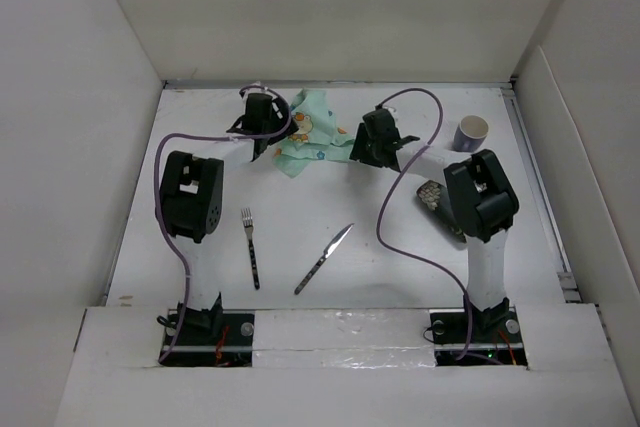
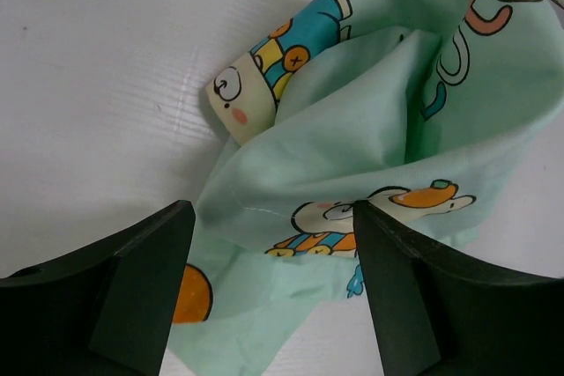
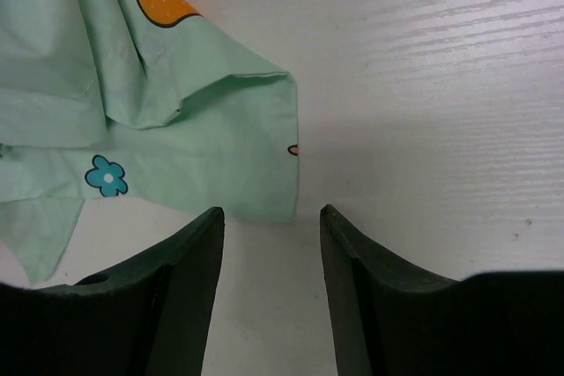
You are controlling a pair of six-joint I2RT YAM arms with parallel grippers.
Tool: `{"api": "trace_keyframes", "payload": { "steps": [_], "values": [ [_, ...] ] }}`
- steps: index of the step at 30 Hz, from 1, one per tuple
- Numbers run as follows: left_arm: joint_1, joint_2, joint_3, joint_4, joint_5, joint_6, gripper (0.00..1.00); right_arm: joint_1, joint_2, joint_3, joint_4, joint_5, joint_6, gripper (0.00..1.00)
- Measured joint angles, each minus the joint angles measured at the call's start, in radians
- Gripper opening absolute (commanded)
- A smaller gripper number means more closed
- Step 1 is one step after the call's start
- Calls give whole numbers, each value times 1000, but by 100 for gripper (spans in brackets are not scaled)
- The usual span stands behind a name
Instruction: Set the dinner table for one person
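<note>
A crumpled mint-green cartoon-printed placemat [image 1: 310, 132] lies at the back middle of the white dinner table [image 1: 330, 277]. My left gripper [image 1: 262, 137] is open over its left side; in the left wrist view the cloth [image 2: 370, 129] lies between and beyond the fingers [image 2: 141, 288]. My right gripper [image 1: 362, 147] is open just right of the cloth; its wrist view shows a cloth corner [image 3: 256, 173] just ahead of the gap. A fork [image 1: 251, 247] and a knife [image 1: 325, 258] lie near the front. A lilac cup [image 1: 471, 133] stands back right.
A fairly large, dark-sided textured object [image 1: 432, 194] lies partly hidden behind the right arm's elbow. Upright white panels border the table on the left, back and right. Purple cables loop over both arms.
</note>
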Motion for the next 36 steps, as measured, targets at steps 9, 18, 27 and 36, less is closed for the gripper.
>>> {"api": "trace_keyframes", "payload": {
  "steps": [9,18,27,36],
  "values": [
    [0,23,21,55,36,2,53,-1,103,172,-141,-1,0,45],
    [0,24,6,125,68,-16,16,-2,161,282,-251,-17,3,0],
    [6,14,1,130,41,2,0,-8,66,150,-211,0,-10,0],
    [68,-246,-10,76,43,16,0,-6,-340,104,-142,146,-175,0]
  ]
}}
